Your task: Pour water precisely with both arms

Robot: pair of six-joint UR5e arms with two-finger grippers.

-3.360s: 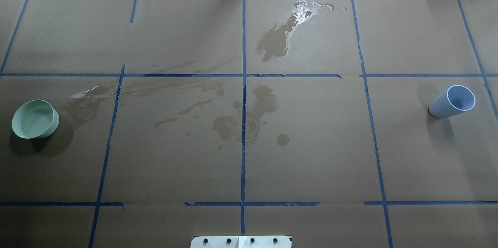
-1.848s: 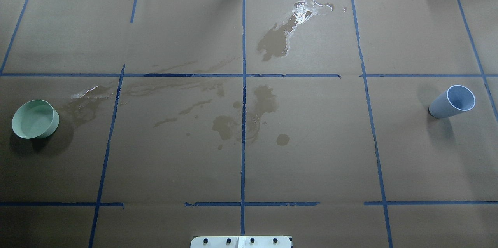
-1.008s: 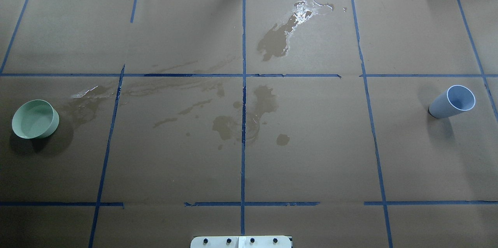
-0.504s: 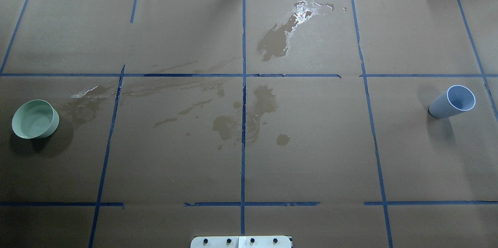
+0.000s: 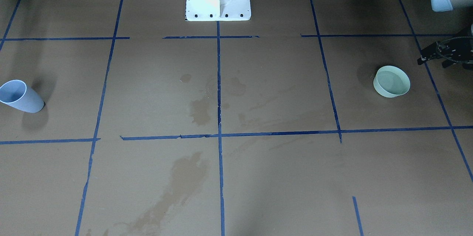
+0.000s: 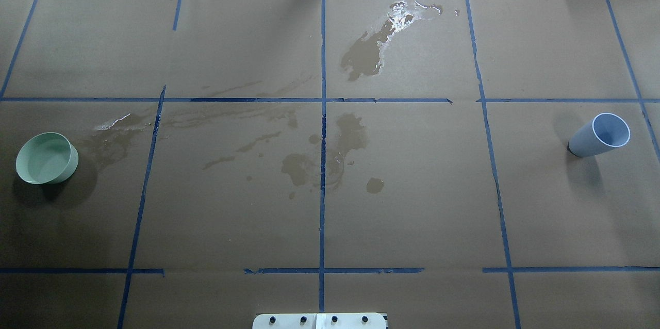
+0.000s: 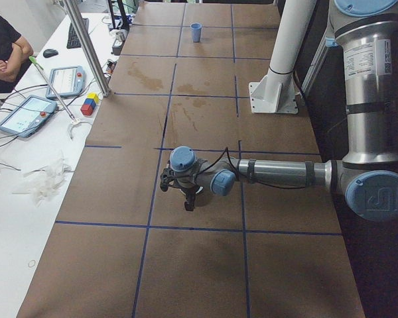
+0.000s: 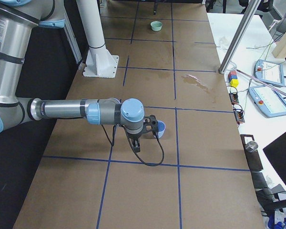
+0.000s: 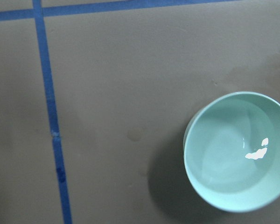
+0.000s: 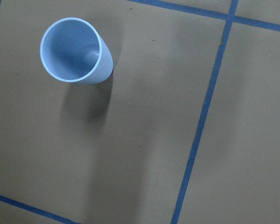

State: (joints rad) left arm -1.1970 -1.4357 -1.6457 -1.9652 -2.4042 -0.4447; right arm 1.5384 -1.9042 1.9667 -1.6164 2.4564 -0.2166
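you have nothing lifted: left tool [image 7: 166, 180] hovers near the bowl [image 6: 46, 158], right tool [image 8: 154, 128] by the cup [image 6: 599, 135], both open and empty; pouring not begun

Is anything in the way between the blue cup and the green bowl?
No. Only wet patches and flat blue tape lines lie on the table between the blue cup and the green bowl; nothing visible stands there.

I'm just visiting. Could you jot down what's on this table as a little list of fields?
Bowl: green bowl, robot's left end, a glint suggests water inside.
Cup: blue cup, right end, upright.
Left gripper: near the bowl, open and empty.
Right gripper: near the cup, open and empty.
Spills: wet patches on the brown paper.
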